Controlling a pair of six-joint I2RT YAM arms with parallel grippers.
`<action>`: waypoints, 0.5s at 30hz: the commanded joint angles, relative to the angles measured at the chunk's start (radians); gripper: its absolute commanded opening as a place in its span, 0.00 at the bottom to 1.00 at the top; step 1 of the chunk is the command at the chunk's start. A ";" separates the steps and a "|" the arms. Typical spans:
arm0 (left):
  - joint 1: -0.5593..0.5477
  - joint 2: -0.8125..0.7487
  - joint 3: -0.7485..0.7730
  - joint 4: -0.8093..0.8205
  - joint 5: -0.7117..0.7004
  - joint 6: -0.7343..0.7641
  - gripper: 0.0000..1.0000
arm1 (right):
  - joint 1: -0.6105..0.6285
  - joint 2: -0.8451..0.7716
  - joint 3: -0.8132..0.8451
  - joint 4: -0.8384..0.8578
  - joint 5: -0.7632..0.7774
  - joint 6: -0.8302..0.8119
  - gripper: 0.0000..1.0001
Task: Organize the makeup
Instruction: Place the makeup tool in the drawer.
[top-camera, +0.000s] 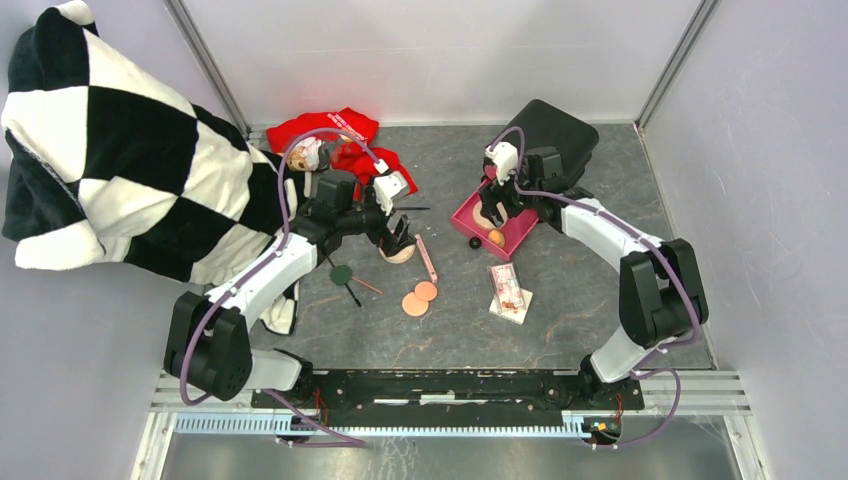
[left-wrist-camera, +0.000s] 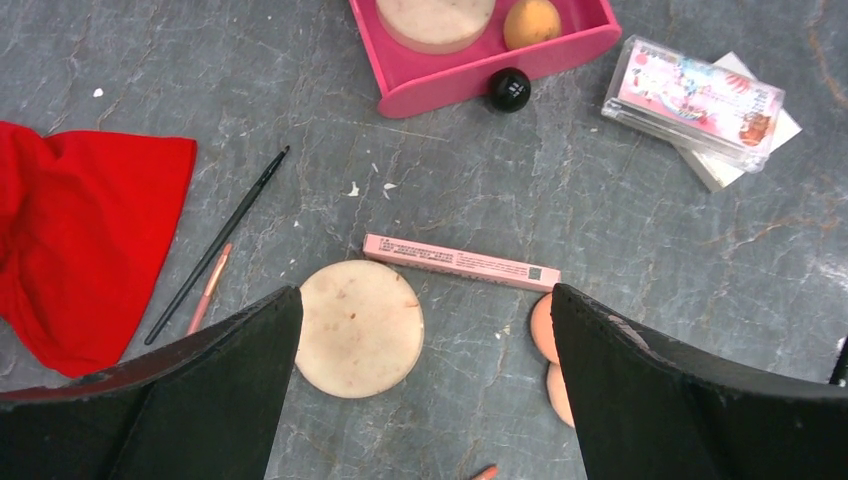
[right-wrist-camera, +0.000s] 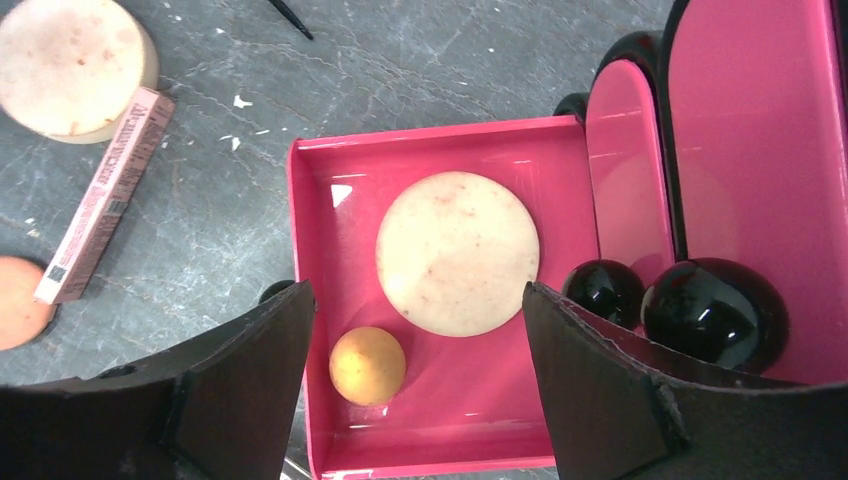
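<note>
top: left gripper over a puff, right gripper over the drawer; packet near the drawer.
left wrist: jaws spread, empty; stick just beside the puff.
right wrist: jaws spread, empty; second puff and ball in the drawer.

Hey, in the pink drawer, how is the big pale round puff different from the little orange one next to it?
The pale puff is far wider than the orange one. The pale puff is cream with faint reddish specks; the orange one is plain yellow-orange. The pale puff lies as a flat disc; the orange one looks ball-shaped. Both are round in outline and sit inside the pink drawer.
</note>
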 joint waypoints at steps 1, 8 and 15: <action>0.001 0.018 -0.010 -0.008 -0.031 0.111 1.00 | 0.011 -0.068 -0.025 0.041 -0.088 -0.033 0.83; -0.005 0.088 -0.019 -0.022 -0.155 0.150 1.00 | 0.075 -0.095 -0.043 0.043 -0.188 -0.102 0.82; 0.015 0.245 0.106 -0.147 -0.265 0.046 0.96 | 0.092 -0.076 -0.043 0.035 -0.213 -0.117 0.79</action>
